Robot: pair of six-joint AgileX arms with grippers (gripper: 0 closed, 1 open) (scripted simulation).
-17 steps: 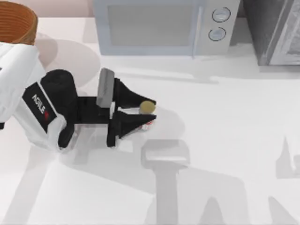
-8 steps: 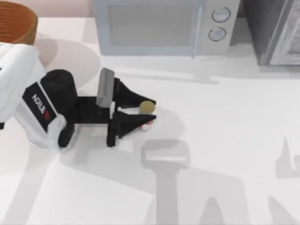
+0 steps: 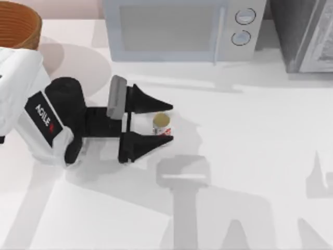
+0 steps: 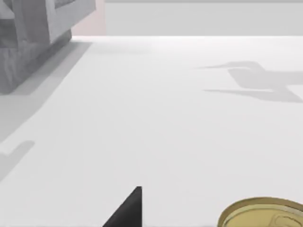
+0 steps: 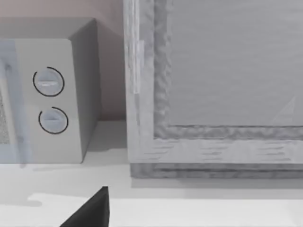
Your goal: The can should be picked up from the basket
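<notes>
Top view is showing the left pincer (image 3: pixel 165 123) lying low over the tabletop (image 3: pixel 250 156) with its two dark fingers spread apart, and the can (image 3: pixel 162 124) standing upright between their tips, seemingly clear of both. The can is sitting on the tabletop, not in the basket (image 3: pixel 18 23), which is resting well behind the pincer, beyond the arm's white body. I am judging the can as light and stiff, a small tin whose smooth rounded side may be slipping under a loose squeeze and tipping if nudged off centre. The best hold is looking like the whitish side wall, mid-height, one finger on each opposite flank, below the gold lid. Left wrist view is catching that gold lid (image 4: pixel 263 213) off to the right of one finger tip. The right arm is parked facing the microwave (image 5: pixel 52 90); whether its pincer is open, I cannot tell.
</notes>
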